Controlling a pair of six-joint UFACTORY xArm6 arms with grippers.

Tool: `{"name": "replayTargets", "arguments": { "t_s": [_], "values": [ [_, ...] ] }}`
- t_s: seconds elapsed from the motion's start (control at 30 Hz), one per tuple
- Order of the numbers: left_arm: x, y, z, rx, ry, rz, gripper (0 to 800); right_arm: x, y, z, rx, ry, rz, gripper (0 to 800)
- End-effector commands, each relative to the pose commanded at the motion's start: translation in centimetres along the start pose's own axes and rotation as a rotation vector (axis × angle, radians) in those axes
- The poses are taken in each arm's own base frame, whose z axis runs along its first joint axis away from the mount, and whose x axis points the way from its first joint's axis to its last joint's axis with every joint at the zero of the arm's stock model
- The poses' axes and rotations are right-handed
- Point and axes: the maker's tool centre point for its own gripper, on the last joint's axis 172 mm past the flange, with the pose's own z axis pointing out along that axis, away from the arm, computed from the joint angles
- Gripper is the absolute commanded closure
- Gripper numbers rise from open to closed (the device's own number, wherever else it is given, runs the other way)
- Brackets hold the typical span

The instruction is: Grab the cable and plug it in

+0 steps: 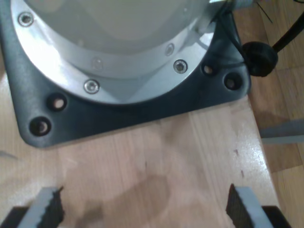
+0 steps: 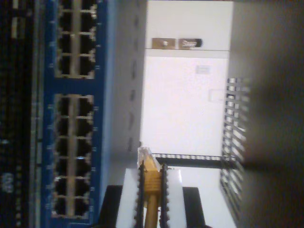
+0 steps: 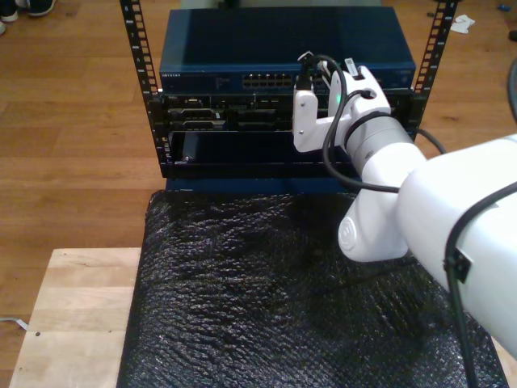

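Currently my second pincer [image 2: 152, 190] is clamped on the cable [image 2: 152, 183], clear plug [image 2: 146, 156] forward, near the blue switch [image 2: 71, 118]; insertion remains. My first pincer [image 1: 145, 206] is wide apart, holding nothing, above the tabletop [image 1: 156, 161].

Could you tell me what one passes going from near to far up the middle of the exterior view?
Black textured mat → white arm → my second gripper → blue network switch in the rack → wooden floor.
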Motion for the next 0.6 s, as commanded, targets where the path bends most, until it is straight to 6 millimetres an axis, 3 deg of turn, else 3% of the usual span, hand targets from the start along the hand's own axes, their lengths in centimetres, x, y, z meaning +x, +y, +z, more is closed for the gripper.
{"name": "replayTargets", "arguments": {
  "t_s": [0.4,0.5,0.6],
  "values": [
    [0.0,0.0,0.0,0.0,0.0,0.0,1,-2.4,0.0,-1.4,-0.1,-0.119,0.035,800],
    [0.0,0.0,0.0,0.0,-0.002,0.0,1,-2.0,0.5,-1.6,-0.142,-0.134,0.041,800],
    [0.0,0.0,0.0,0.0,0.0,0.0,0,-1.6,-0.4,-1.7,-0.163,-0.157,0.047,800]
  ]
}}
